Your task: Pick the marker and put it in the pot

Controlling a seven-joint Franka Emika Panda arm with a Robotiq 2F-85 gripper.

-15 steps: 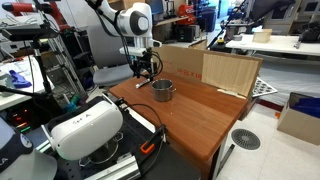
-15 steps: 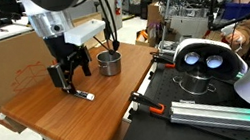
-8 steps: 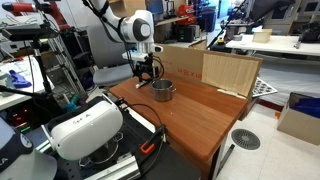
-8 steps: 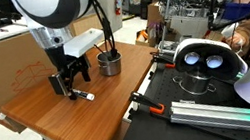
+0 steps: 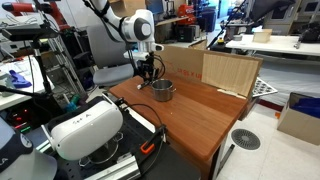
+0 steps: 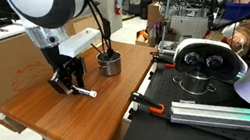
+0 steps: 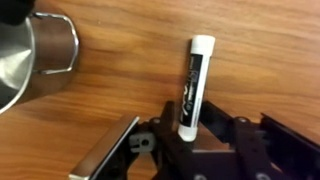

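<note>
Marker (image 7: 192, 85) lies flat on the surface (image 6: 122, 116), not picked up yet. We see the gripper (image 7: 190, 128) partly open and low around it, holding nothing. Pot (image 6: 110, 63) sits nearby, so we reckon grabbing, lifting and dropping in are all left.

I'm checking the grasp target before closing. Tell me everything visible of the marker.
The marker is a thin stick with a dark, printed body and a whitish end pointing away from the end effector. It lies flat on the wooden table, its other, white end between the open jaws; contact cannot be told. The pot stands apart from it.
</note>
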